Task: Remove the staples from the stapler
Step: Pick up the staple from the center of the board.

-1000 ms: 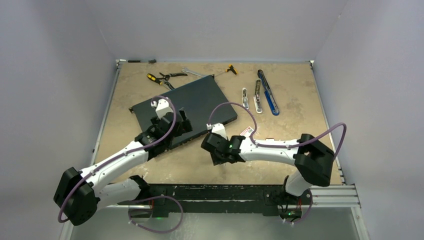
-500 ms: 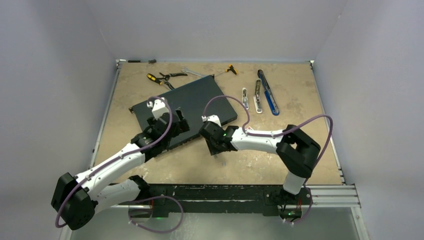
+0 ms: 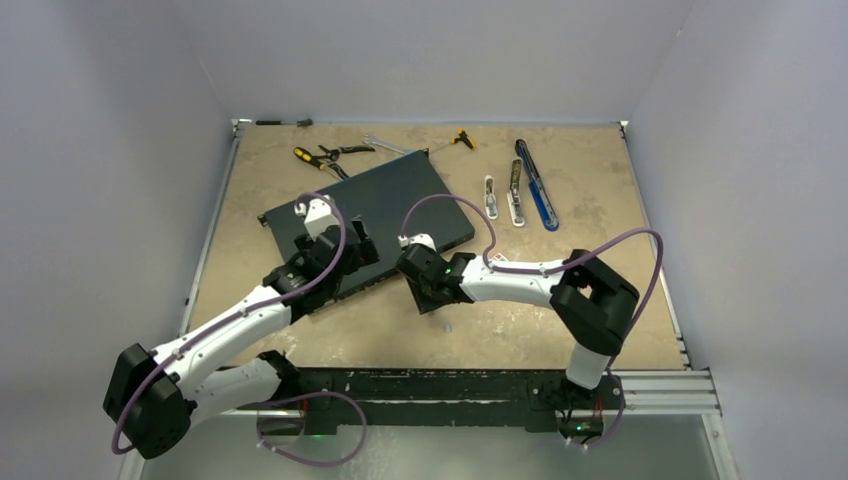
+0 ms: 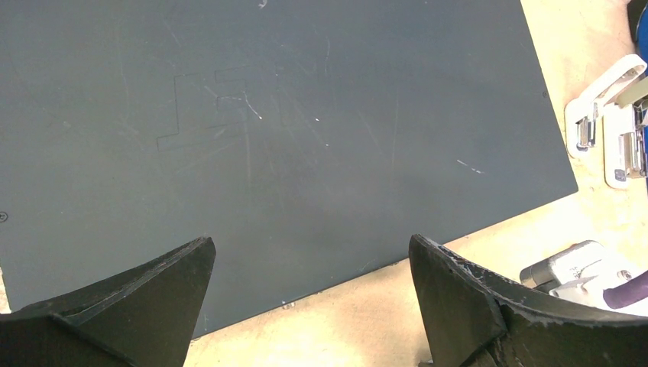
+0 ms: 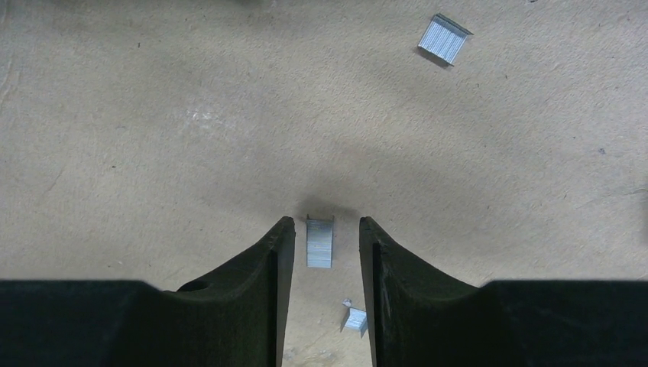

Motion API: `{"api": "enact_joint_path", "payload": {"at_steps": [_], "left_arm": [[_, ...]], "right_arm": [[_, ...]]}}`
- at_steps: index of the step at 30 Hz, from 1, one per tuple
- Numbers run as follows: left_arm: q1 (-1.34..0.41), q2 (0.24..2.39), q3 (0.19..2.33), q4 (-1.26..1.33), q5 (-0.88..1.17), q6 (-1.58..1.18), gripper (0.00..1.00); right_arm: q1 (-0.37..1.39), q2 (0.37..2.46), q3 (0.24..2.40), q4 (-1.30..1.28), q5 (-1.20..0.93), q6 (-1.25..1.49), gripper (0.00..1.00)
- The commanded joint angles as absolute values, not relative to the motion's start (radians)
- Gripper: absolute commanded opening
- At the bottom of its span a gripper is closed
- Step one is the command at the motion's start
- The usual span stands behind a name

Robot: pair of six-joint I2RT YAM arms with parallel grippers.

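Now right gripper (image 5: 324, 226) straddles a staple strip (image 5: 320, 248) near the table (image 5: 153, 115) front edge, jaws slightly apart, lined up to pinch; left gripper (image 4: 309, 256) hangs wide open.

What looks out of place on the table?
Staples lie loose on the table in three bits: a short block inside the open right pincer, a second block farther off, and a small scrap close by. All sit apart at different angles, like a spill.
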State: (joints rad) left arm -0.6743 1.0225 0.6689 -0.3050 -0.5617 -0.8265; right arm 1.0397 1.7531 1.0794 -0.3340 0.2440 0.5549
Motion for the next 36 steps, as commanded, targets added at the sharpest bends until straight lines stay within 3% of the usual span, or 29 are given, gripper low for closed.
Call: {"api": "enact_joint_path", "payload": {"at_steps": [1, 36], "left_arm": [[-0.667, 1.031, 0.672, -0.282, -0.565, -0.816, 0.96], [-0.654, 1.047, 0.670, -0.267, -0.560, -0.806, 0.96]], "right_arm": [[1.044, 1.757, 1.096, -0.356, 0.269, 0.536, 0.38], [1.060, 1.790, 1.090, -0.405, 0.212, 0.513, 0.29]]}}
